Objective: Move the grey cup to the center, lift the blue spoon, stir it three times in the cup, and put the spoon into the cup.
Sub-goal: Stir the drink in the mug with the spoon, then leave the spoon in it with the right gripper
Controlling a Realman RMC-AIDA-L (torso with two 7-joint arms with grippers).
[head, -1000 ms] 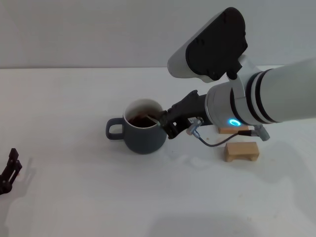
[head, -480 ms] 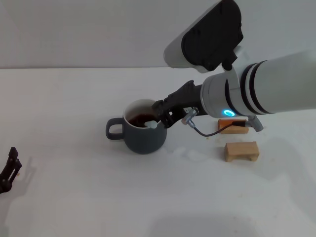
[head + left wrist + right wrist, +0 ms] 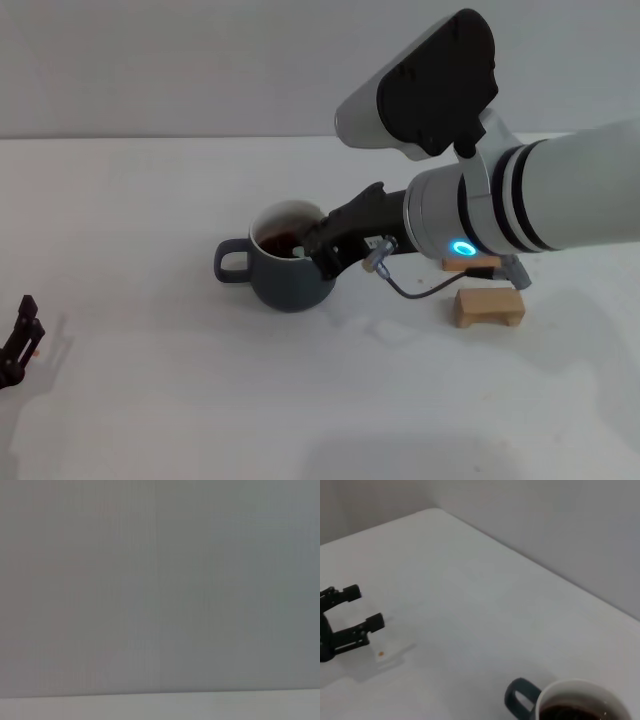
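The grey cup (image 3: pixel 287 282) stands near the table's middle with its handle to the left and dark liquid inside. It also shows in the right wrist view as the cup (image 3: pixel 580 702) with a white inside. My right gripper (image 3: pixel 318 250) reaches down from the right to the cup's right rim, with its dark fingers close together over the liquid. The blue spoon's pale end shows at the tips of those fingers. My left gripper (image 3: pixel 20 342) is parked at the table's far left; in the right wrist view this gripper (image 3: pixel 364 608) has its fingers apart and holds nothing.
Two small wooden blocks lie right of the cup: one block (image 3: pixel 490 307) in front and another block (image 3: pixel 470 264) partly under my right arm. A grey cable (image 3: pixel 410 290) loops from the right wrist. The left wrist view shows only a grey wall and a strip of white table.
My right gripper has moved a little at the cup's right side. The pale spoon end seen at the fingertips half a second ago is still visible. The cup and left arm have not moved.
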